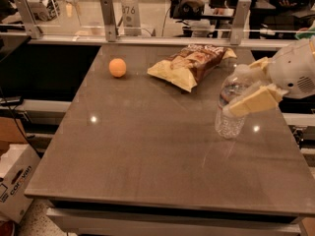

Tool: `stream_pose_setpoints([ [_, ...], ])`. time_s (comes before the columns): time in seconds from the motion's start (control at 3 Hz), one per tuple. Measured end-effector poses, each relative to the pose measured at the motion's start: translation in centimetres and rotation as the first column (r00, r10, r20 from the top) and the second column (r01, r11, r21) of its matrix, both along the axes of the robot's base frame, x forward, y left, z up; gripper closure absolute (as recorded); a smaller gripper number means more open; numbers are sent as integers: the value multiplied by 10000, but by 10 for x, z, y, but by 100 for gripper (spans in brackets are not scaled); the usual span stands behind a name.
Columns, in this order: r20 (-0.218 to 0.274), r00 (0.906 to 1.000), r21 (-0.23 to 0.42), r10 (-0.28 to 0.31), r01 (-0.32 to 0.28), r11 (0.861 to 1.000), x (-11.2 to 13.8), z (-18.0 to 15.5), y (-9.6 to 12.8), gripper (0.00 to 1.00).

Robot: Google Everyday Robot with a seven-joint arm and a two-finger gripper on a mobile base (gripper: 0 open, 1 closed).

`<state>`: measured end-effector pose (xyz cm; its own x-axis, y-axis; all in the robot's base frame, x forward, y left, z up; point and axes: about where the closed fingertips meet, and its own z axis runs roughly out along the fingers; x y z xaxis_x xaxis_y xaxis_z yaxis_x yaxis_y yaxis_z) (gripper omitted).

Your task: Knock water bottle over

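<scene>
The water bottle (pixel 229 113) is clear ribbed plastic and stands upright at the right side of the grey table (pixel 147 151). My gripper (pixel 250 84) comes in from the right edge at the height of the bottle's upper half. It is open. Its near cream finger (pixel 252 101) lies against the front of the bottle's label area. The far finger (pixel 259 65) shows behind the bottle's shoulder. The bottle's top sits between or just left of the two fingers. The orange ball (pixel 117 67) lies at the far left of the table.
A chip bag (pixel 189 65) lies at the back middle of the table, just behind and left of the bottle. A glass barrier with metal posts (pixel 108 18) runs along the far edge. A cardboard box (pixel 15 183) stands on the floor at the lower left.
</scene>
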<state>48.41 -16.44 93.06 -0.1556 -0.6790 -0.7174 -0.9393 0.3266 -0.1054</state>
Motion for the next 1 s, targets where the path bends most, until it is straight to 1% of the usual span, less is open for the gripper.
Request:
stream_pose_setpoints([
  [0.33,-148,9998,83,95,-94,9999,-1,5,4,64],
  [0.67,-506,9983,-748,281,-318,9967,-4,20,11,88],
  [1.0,-778,9889,-2687,1269,-1434,9525,-17,22,26,100],
])
